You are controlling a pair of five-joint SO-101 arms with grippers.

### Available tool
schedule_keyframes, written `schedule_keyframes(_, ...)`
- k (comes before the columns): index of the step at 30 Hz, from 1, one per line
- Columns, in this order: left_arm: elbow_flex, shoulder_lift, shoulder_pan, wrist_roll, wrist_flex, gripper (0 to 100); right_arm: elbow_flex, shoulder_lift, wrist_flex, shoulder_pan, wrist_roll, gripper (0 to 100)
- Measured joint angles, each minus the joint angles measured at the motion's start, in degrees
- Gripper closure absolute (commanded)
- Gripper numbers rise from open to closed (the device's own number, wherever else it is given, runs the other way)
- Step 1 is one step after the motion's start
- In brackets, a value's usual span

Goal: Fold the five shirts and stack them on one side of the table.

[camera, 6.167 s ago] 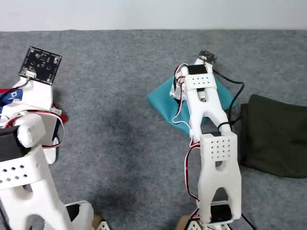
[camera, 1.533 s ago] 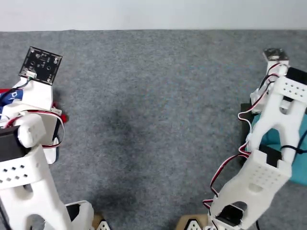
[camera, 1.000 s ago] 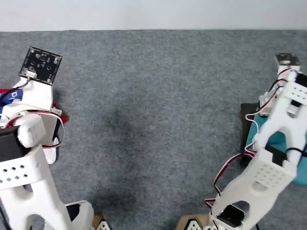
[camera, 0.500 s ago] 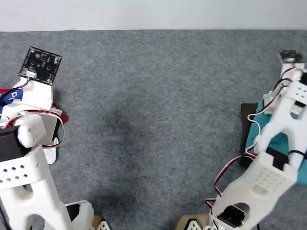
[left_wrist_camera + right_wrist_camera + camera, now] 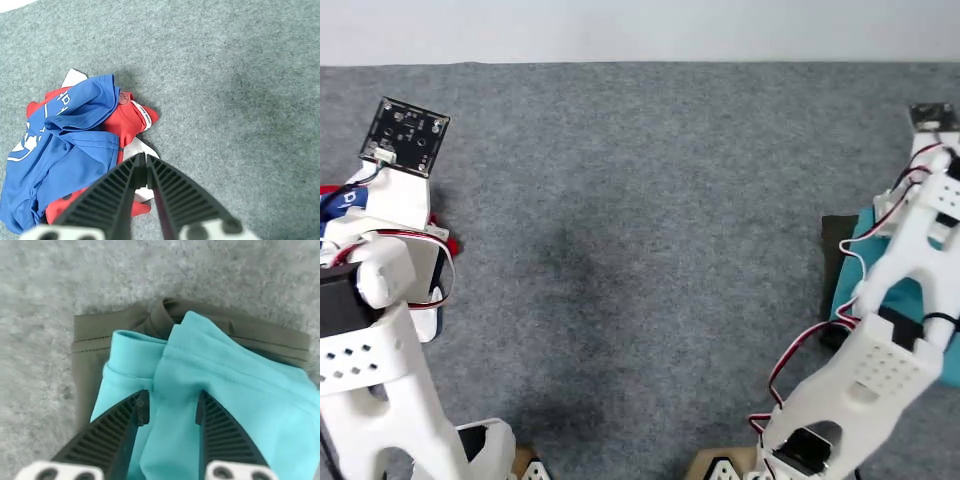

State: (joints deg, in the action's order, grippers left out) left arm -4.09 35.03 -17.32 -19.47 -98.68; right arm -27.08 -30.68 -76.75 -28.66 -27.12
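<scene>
A teal shirt (image 5: pixel 220 390), folded, lies on top of a dark olive shirt (image 5: pixel 95 335) at the table's right edge. From above, strips of the teal shirt (image 5: pixel 844 285) and the olive shirt (image 5: pixel 832 236) show beside the right arm. My right gripper (image 5: pixel 171 409) is open just above the teal fabric, one finger on each side of a fold. At the left edge, a crumpled pile holds a blue shirt (image 5: pixel 65 150), a red shirt (image 5: pixel 127 112) and a white one (image 5: pixel 75 76). My left gripper (image 5: pixel 146 162) hangs shut over that pile, holding nothing.
Grey carpet-like cloth (image 5: pixel 640 250) covers the table, with a wide bare stretch between the two arms. The table's far edge meets a pale wall (image 5: pixel 640 30). The left arm's body (image 5: pixel 380 300) hides most of the pile from above.
The right arm carried the teal shirt from the table's middle to the right edge and onto the olive shirt, then drifted slightly farther right. The left arm has stayed still.
</scene>
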Motion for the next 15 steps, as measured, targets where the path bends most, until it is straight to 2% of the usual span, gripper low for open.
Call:
schedule_keyframes(2, 0.0, 0.0, 0.0, 0.0, 0.0, 100, 0.0, -1.14, 0.18, -0.18, 0.0, 85.8)
schedule_keyframes(7, 0.0, 0.0, 0.0, 0.0, 0.0, 100, 0.0, -1.58, 0.18, -0.18, 0.0, 99.3)
schedule_keyframes(15, 0.0, 0.0, 0.0, 0.0, 0.0, 100, 0.0, -1.49, -0.35, -0.18, 0.0, 99.1)
